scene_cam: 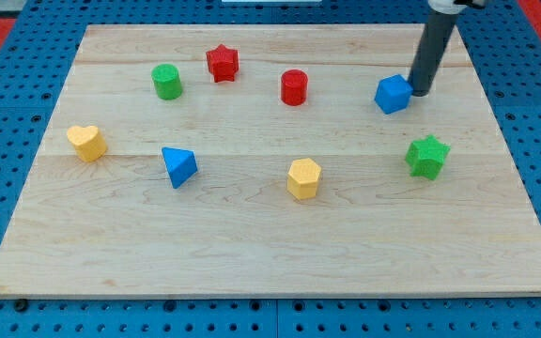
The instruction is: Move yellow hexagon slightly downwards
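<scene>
While my tip [419, 92] sits beside blue cube [393, 94] — no jaws, nothing held — yellow hexagon [303, 178] lies apart.

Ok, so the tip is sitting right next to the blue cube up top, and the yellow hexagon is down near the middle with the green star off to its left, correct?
Not quite: in the camera view the green star lies to the right of the yellow hexagon, not its left. The rest holds: my tip sits right beside the blue cube near the view's top right, and the hexagon is near the middle, lower down.
</scene>
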`<state>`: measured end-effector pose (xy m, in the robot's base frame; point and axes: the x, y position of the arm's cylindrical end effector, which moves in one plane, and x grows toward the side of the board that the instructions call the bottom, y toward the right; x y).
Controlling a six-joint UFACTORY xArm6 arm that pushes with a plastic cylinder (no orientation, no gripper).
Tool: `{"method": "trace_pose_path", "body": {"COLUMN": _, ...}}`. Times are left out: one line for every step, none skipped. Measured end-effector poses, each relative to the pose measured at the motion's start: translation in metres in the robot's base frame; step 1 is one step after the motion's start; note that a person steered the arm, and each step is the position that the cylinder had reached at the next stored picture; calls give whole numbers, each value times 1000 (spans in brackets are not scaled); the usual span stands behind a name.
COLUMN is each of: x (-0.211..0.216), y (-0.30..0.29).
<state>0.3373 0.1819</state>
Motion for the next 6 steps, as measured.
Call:
{"method": "trace_pose_path", "body": {"x": 9, "y": -7}}
{"method": "trace_pose_path", "body": {"x": 48, "y": -11}}
{"method": "trace_pose_path", "body": {"x": 75, "y": -40}}
{"method": "trace_pose_path", "body": {"x": 91, "y": -81}}
{"method": "trace_pose_path", "body": {"x": 101, "y": -126}}
{"method": "trace_pose_path", "body": {"x": 132, "y": -147}}
